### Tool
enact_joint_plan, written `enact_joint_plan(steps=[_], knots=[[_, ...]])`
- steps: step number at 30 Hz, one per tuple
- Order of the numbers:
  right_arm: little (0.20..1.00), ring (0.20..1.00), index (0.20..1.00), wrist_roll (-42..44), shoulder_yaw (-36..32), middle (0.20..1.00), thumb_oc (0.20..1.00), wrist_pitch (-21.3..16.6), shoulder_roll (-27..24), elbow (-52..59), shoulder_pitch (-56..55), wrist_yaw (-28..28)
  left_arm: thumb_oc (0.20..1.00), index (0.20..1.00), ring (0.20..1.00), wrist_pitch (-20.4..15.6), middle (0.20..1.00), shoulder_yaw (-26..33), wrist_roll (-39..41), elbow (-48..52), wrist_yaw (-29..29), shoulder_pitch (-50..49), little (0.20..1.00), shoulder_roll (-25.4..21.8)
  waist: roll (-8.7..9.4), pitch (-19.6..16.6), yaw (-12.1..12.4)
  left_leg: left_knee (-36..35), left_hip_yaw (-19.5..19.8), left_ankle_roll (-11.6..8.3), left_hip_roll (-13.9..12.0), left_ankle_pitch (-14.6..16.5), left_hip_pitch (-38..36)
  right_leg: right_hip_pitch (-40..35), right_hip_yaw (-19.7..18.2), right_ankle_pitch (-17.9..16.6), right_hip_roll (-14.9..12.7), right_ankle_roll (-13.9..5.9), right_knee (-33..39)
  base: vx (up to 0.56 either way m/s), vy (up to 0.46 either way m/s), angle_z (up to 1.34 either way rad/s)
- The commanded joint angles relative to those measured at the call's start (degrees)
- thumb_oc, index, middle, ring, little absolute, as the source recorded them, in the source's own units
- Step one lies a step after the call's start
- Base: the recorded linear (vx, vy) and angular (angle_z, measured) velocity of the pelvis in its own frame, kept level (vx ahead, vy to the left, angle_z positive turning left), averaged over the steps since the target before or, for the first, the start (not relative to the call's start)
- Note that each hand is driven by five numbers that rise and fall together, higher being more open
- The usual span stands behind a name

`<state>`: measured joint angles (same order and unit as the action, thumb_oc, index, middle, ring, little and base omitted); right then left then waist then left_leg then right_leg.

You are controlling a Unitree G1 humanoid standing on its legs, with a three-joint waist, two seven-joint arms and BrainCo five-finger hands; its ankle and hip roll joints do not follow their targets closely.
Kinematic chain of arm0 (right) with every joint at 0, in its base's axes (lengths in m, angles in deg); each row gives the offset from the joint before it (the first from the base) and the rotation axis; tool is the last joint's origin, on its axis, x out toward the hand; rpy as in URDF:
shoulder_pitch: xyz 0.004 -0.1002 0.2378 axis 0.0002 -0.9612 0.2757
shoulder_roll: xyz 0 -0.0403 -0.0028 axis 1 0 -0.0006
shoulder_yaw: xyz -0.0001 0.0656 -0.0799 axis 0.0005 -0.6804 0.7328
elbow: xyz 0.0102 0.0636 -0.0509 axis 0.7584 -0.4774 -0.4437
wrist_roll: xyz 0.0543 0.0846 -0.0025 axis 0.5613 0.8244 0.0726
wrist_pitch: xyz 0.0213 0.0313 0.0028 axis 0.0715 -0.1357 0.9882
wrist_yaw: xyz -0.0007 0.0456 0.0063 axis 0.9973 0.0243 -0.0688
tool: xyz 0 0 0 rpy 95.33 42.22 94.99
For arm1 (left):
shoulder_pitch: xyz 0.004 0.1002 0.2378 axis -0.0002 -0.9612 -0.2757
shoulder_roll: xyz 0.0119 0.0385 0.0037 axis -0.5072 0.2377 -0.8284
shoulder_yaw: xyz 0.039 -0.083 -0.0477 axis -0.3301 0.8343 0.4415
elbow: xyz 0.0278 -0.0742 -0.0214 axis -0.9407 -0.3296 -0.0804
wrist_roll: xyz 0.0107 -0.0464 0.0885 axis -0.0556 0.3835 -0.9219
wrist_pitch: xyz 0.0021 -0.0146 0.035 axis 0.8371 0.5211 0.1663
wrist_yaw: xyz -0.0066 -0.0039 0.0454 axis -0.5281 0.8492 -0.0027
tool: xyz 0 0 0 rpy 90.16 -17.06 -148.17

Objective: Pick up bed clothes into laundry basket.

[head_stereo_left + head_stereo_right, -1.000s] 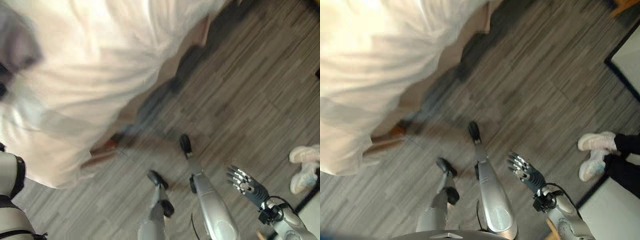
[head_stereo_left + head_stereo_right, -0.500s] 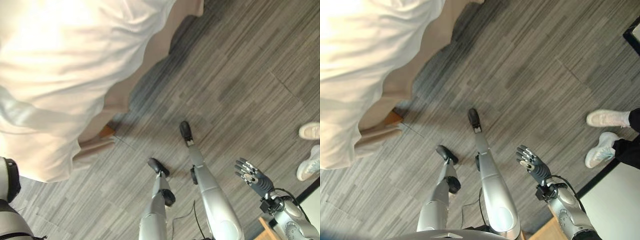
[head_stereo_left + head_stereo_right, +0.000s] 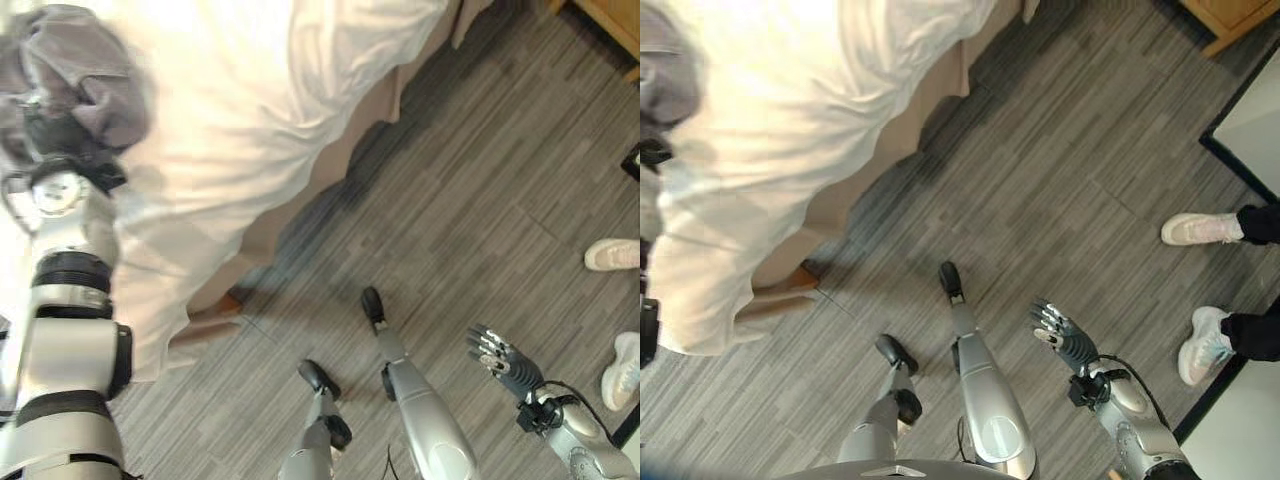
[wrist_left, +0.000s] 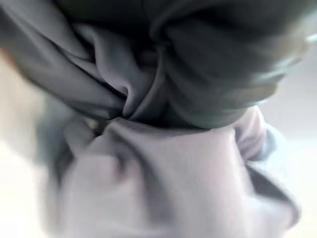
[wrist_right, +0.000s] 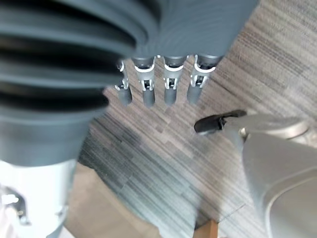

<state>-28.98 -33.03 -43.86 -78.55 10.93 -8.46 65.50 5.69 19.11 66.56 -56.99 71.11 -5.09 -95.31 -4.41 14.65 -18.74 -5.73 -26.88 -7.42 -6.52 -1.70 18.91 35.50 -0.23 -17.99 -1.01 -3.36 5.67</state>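
Observation:
A crumpled grey garment (image 3: 75, 65) lies on the bed's white sheet (image 3: 270, 90) at the far left. My left arm reaches up to it, and my left hand (image 3: 45, 135) is buried in its near edge. The left wrist view has grey folds of this cloth (image 4: 163, 168) pressed up close. My right hand (image 3: 503, 362) hangs low at the right over the grey plank floor (image 3: 470, 200), open and holding nothing; its straight fingers (image 5: 170, 79) point down at the floor.
The bed has a tan skirt (image 3: 300, 200) and a wooden leg (image 3: 215, 308) by its near corner. A person's pale shoes (image 3: 1198, 229) stand on the floor at the right. Wooden furniture (image 3: 1230, 14) and a white panel (image 3: 1252, 110) border the upper right.
The camera has shifted only slightly over the bed's edge. My left arm has risen into view and reached the grey garment. My right hand stays low at the right.

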Motion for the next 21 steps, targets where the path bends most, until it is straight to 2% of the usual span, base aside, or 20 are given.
enact_joint_plan(steps=[1, 4, 7, 10, 15, 18, 19, 21], knots=[[1.000, 1.000, 1.000, -2.19, -0.46, 1.000, 1.000, -1.86, -2.43, 3.31, -0.13, -0.04, 0.200, 0.200, 0.200, -4.52, 0.200, -1.31, 3.06, 2.61, -5.90, 6.65, 0.200, 0.13, -3.03, 1.93, -5.20, 0.73, 3.05, -5.71, -6.48, -2.40, -2.60, -5.06, -2.21, 11.17, -1.83, -4.38, -3.90, 0.00, 0.035, -0.06], [1.000, 1.000, 1.000, -3.37, -1.15, 1.000, 1.000, -2.23, -2.46, 3.15, -0.85, 0.48, 0.200, 0.200, 0.200, -5.69, 0.200, -0.60, 5.79, 6.01, -7.57, 5.49, 0.200, 1.18, -3.14, 0.83, -5.16, 0.73, 3.17, -5.54, -6.26, -2.22, -3.65, -6.77, -2.37, 10.85, -2.04, -4.40, -2.87, 0.01, 0.016, -0.10], [1.000, 1.000, 1.000, -5.73, -1.68, 1.000, 1.000, -2.01, -1.94, 2.40, -1.43, 0.11, 0.200, 0.200, 0.200, -7.53, 0.200, 2.28, 11.78, 11.16, -9.12, 1.71, 0.200, 5.40, -3.15, -0.98, -4.83, 0.73, 3.28, -5.38, -6.05, -2.15, -5.54, -9.11, -2.38, 10.97, -2.49, -4.38, -2.25, 0.05, 0.013, -0.09], [1.000, 1.000, 1.000, -6.77, -1.99, 1.000, 1.000, -2.28, -0.86, 1.92, -1.75, -0.48, 0.200, 0.200, 0.200, -9.59, 0.200, 5.86, 17.48, 18.21, -11.22, -5.57, 0.200, 11.94, -2.94, -2.35, -4.49, 0.73, 3.29, -5.12, -5.85, -1.90, -8.12, -11.88, -2.49, 11.92, -2.95, -4.29, -2.30, 0.08, 0.012, -0.08], [1.000, 1.000, 1.000, -8.86, -2.09, 1.000, 1.000, -2.38, 1.44, 1.01, -1.64, -0.76, 0.200, 0.200, 0.200, -12.19, 0.200, 7.86, 21.78, 27.64, -14.14, -16.38, 0.200, 21.59, -2.28, -5.96, -3.77, 0.73, 3.40, -4.27, -5.27, -1.36, -12.84, -16.67, -2.68, 13.42, -3.34, -4.03, -2.61, 0.10, 0.001, -0.03], [1.000, 1.000, 1.000, -9.66, -2.53, 1.000, 1.000, -2.76, 2.92, 0.53, -1.92, -1.32, 0.200, 0.200, 0.200, -13.22, 0.200, 8.77, 23.34, 30.35, -15.29, -21.50, 0.200, 25.46, -1.89, -8.75, -3.61, 0.73, 3.27, -3.65, -4.76, -0.78, -15.84, -19.84, -2.77, 14.38, -3.73, -4.05, -2.66, 0.07, -0.012, -0.02], [1.000, 1.000, 1.000, -10.20, -2.81, 1.000, 1.000, -2.89, 3.41, 0.46, -2.15, -1.57, 0.200, 0.200, 0.200, -13.61, 0.200, 9.12, 23.14, 31.44, -15.32, -23.57, 0.200, 26.90, -1.39, -9.47, -3.52, 0.73, 2.76, -3.13, -4.70, -1.99, -16.31, -20.11, -2.58, 13.50, -3.81, -3.64, -3.04, -0.02, -0.037, 0.00], [1.000, 1.000, 1.000, -10.49, -3.10, 1.000, 1.000, -2.93, 3.70, 0.34, -2.26, -1.71, 0.200, 0.200, 0.200, -13.71, 0.200, 8.90, 22.91, 32.27, -15.23, -25.25, 0.200, 27.93, -1.21, -10.35, -3.30, 0.73, 2.83, -2.93, -4.49, -1.92, -16.95, -21.10, -2.64, 13.56, -3.89, -3.66, -2.94, -0.01, -0.022, 0.01]])
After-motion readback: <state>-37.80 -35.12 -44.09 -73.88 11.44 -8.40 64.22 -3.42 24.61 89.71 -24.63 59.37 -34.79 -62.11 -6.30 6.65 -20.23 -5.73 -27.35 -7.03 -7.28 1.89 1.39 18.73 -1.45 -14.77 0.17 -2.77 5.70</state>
